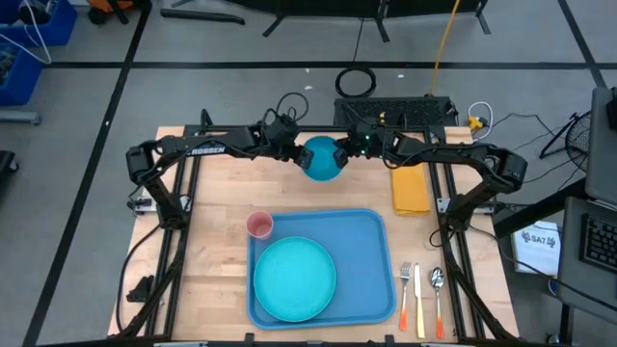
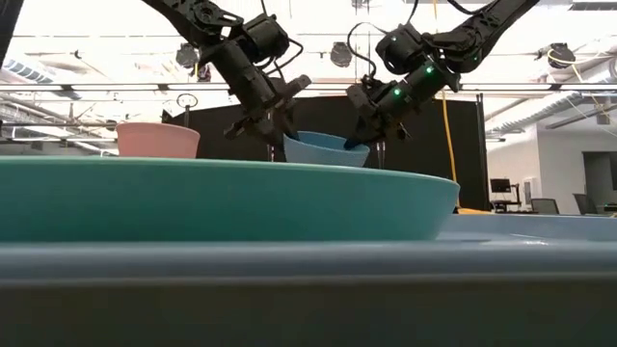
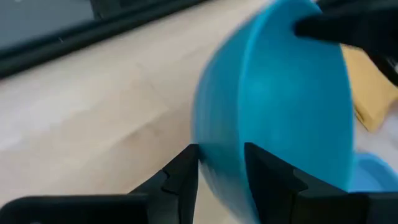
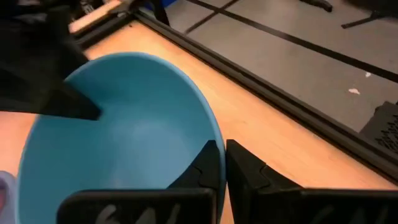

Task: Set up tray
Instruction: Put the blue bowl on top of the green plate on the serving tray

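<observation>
A blue bowl [image 1: 321, 161] is held up near the table's far edge, between both grippers. My left gripper [image 1: 297, 152] comes at it from the left and my right gripper [image 1: 345, 149] from the right, the right one shut on its rim and the left one still closing. In the low view the bowl [image 2: 328, 149] shows upright between them, with its base hidden behind the plate. The blue tray [image 1: 371, 231] lies near the table's near edge and carries a round turquoise plate [image 1: 294, 280]. My left gripper [image 3: 222, 165] straddles the bowl's rim [image 3: 235, 140] on its left side, one finger [image 3: 186, 171] outside the wall and one finger [image 3: 264, 171] inside. My right gripper [image 4: 224, 162] pinches the rim [image 4: 211, 130] on the opposite, right side, one finger [image 4: 208, 165] inside and one outside. The bowl is off the table.
A pink cup [image 1: 259, 225] stands by the tray's far-left corner. A yellow napkin [image 1: 410, 190] lies to the right of the bowl. A fork, a knife and a spoon [image 1: 420, 299] lie to the right of the tray. The wood to the left of the tray is bare.
</observation>
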Motion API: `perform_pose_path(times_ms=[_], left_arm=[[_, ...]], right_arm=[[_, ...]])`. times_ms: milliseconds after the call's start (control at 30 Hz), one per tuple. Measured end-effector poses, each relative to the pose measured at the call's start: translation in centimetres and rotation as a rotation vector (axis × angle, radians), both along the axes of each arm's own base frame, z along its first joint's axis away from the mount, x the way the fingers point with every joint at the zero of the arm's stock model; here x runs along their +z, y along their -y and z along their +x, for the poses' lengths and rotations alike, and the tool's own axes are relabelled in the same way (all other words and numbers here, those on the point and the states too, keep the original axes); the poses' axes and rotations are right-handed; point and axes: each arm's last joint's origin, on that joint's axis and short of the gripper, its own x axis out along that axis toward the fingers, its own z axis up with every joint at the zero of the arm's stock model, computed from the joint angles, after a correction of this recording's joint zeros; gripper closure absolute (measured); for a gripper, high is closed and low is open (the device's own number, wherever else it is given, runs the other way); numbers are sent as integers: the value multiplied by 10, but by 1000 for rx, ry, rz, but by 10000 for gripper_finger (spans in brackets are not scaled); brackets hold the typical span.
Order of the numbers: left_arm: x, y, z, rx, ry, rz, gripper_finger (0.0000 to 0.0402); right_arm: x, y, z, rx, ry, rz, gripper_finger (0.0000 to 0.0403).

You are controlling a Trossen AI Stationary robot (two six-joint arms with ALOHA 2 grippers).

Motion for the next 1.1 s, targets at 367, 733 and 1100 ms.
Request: perform_pose_path(times_ms=[367, 733, 1100], left_arm=[[-9, -1, -7, -79, -116, 0, 392], [37, 23, -38, -250, -142, 89, 394], [92, 79, -86, -344, -162, 237, 394]], right_arm=[[16, -13, 12, 50, 78, -26, 379], [25, -20, 13, 137, 84, -96, 275], [35, -24, 7, 195, 120, -103, 264]])
